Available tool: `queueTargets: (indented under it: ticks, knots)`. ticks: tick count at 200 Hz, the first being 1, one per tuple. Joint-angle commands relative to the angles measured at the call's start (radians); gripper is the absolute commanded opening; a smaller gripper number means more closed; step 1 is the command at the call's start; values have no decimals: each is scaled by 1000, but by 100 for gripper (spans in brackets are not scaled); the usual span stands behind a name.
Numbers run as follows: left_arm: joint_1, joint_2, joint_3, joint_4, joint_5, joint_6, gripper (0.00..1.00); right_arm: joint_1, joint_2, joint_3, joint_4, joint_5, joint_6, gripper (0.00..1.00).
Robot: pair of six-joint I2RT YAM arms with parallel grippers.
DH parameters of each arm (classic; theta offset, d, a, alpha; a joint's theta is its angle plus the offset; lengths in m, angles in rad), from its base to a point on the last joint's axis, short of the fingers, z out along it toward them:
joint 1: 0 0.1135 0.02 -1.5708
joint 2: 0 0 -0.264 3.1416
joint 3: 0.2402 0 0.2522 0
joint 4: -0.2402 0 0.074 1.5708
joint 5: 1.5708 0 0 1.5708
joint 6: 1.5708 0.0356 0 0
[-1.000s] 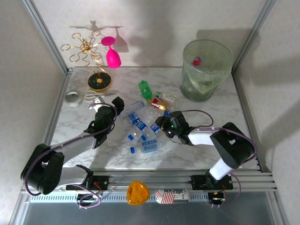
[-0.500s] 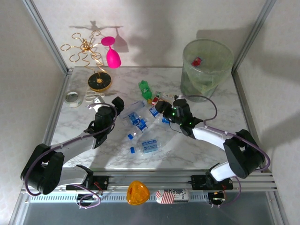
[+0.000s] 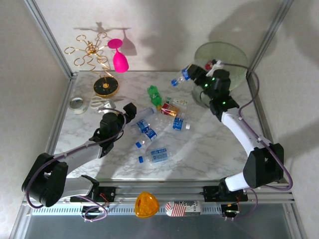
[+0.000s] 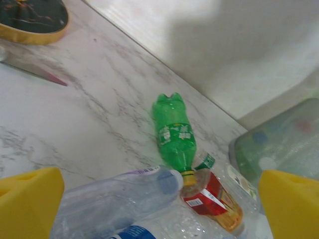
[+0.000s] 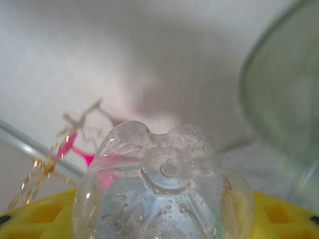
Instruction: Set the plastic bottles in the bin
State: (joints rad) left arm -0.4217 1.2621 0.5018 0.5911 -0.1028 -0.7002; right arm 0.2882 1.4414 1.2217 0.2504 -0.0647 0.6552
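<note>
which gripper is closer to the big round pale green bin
Right. The right gripper, shut on a clear plastic bottle with a blue cap, is up beside the bin's rim; the open left gripper is low by the loose bottles, well away.

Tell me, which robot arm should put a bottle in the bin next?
Right. The right gripper grips a clear bottle, raised beside the bin. The left gripper hangs open, low by the loose bottles on the table, farther from the bin.
</note>
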Motion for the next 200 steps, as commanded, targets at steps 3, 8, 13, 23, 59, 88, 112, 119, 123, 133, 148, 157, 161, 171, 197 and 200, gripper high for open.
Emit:
queueTargets:
  ticks: [3, 8, 13, 23, 59, 88, 112, 119, 123, 133, 148, 157, 161, 171, 197, 200]
  knots:
    - [-7, -17, 21, 41, 84, 56, 100, -92, -7, 103, -2, 37, -81, 42]
    - [-11, -15, 25, 41, 87, 63, 100, -111, -2, 120, -1, 40, -83, 42]
    - [-19, -14, 27, 37, 87, 70, 100, -130, 6, 139, -2, 45, -84, 42]
    - [-31, -9, 35, 31, 87, 86, 100, -166, 21, 173, -3, 53, -86, 41]
    - [-89, 11, 71, -4, 68, 142, 100, -254, 67, 244, -13, 132, -107, 41]
    - [-131, 48, 97, -8, 73, 159, 100, -296, 99, 244, 9, 142, -98, 41]
    - [-155, 75, 112, 1, 87, 155, 100, -302, 127, 246, 3, 169, -132, 41]
    - [-159, 80, 114, 5, 91, 151, 100, -301, 136, 245, -4, 174, -141, 41]
    - [-161, 84, 115, 7, 93, 150, 100, -301, 140, 244, -7, 177, -146, 41]
    - [-166, 91, 120, 10, 101, 148, 100, -300, 154, 241, -13, 182, -158, 42]
    - [-173, 102, 127, 9, 107, 148, 100, -301, 175, 238, -29, 177, -166, 42]
    - [-176, 106, 133, 6, 110, 149, 100, -302, 191, 237, -35, 172, -169, 43]
    - [-178, 108, 135, 4, 110, 149, 100, -301, 197, 238, -39, 168, -169, 43]
    - [-181, 109, 140, 0, 112, 151, 100, -301, 215, 241, -48, 159, -169, 43]
    - [-186, 105, 148, -12, 111, 157, 100, -301, 261, 275, -82, 136, -173, 48]
    - [-187, 105, 149, -13, 110, 157, 100, -301, 266, 280, -87, 134, -175, 49]
